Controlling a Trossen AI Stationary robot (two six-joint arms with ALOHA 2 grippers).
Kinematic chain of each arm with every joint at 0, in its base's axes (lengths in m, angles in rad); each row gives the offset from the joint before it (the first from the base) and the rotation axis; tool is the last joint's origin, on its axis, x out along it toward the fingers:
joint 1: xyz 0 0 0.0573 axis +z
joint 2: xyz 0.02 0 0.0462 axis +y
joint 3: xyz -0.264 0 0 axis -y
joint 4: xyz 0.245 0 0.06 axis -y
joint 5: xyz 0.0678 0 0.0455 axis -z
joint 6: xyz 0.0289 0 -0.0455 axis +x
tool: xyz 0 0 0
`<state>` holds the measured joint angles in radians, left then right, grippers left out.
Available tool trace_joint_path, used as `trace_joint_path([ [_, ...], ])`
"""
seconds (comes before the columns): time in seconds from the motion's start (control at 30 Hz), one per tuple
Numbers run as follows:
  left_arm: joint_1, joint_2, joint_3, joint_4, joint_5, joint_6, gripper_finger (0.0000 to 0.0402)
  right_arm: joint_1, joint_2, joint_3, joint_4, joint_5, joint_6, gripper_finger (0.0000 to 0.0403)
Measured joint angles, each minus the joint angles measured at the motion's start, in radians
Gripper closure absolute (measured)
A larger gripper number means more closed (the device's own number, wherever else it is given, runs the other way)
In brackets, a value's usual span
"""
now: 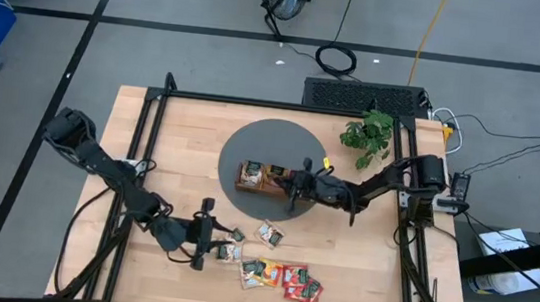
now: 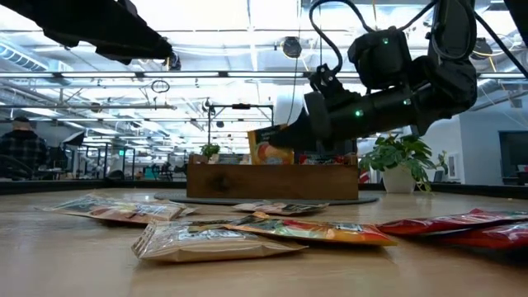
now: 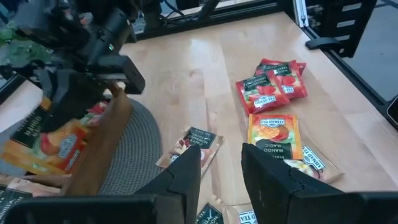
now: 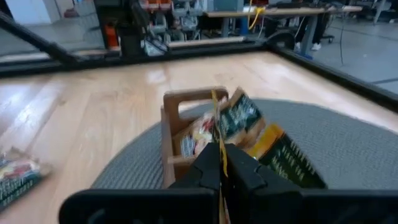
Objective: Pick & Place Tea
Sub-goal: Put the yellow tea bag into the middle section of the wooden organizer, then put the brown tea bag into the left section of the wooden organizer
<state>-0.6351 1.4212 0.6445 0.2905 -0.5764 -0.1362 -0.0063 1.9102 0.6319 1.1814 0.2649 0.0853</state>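
A: From above?
B: Left gripper point(image 1: 213, 238) hovers by loose tea sachets point(image 1: 282, 276) on the table point(image 1: 358, 271), fingers spread.
A: Right wrist?
B: Right gripper point(image 4: 221, 163), pressed together, pinches an orange sachet point(image 4: 219, 127) over the wooden tray point(image 4: 177, 118)

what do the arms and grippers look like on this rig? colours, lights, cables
Both arms are dark, near-black, with chunky rounded joints. The left gripper has two flat, blocky dark fingers. The right gripper has dark fingers of similar shape. The low view shows small green lights and black cable loops on the right arm. No readable markings.
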Motion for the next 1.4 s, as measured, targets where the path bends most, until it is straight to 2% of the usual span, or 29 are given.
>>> trace_joint_path([
  [0.33,0.001,0.0,0.0,-0.001,-0.002,-0.024,0.0279,0.001,-0.002,0.0,-0.059,0.026,0.024,0.0389],
  [0.53,0.001,0.0,0.0,0.004,-0.003,-0.031,0.0279,0.001,-0.002,0.0,-0.06,0.077,0.074,0.0346],
  [0.83,0.001,0.0,0.0,0.004,-0.003,-0.047,0.0279,0.021,-0.066,0.0,-0.042,0.069,-0.037,0.0273],
  [0.93,0.001,0.0,0.0,-0.002,-0.003,-0.068,0.0279,0.054,-0.132,0.0,-0.083,0.001,-0.196,0.0258],
  [1.0,0.001,0.0,0.0,-0.002,-0.002,-0.082,0.0279,0.088,-0.186,0.0,-0.139,-0.007,-0.241,0.0251],
  [1.1,0.001,0.0,0.0,-0.002,-0.002,-0.118,0.0279,0.146,-0.27,0.0,-0.259,-0.041,-0.245,0.0246],
  [1.23,0.001,0.0,0.0,-0.011,0.003,-0.185,0.0279,0.222,-0.357,0.0,-0.471,-0.174,-0.244,0.025],
  [1.4,-0.003,0.034,0.0,-0.031,0.096,-0.279,0.0279,0.317,-0.378,0.0,-0.621,-0.298,-0.179,0.0263],
])
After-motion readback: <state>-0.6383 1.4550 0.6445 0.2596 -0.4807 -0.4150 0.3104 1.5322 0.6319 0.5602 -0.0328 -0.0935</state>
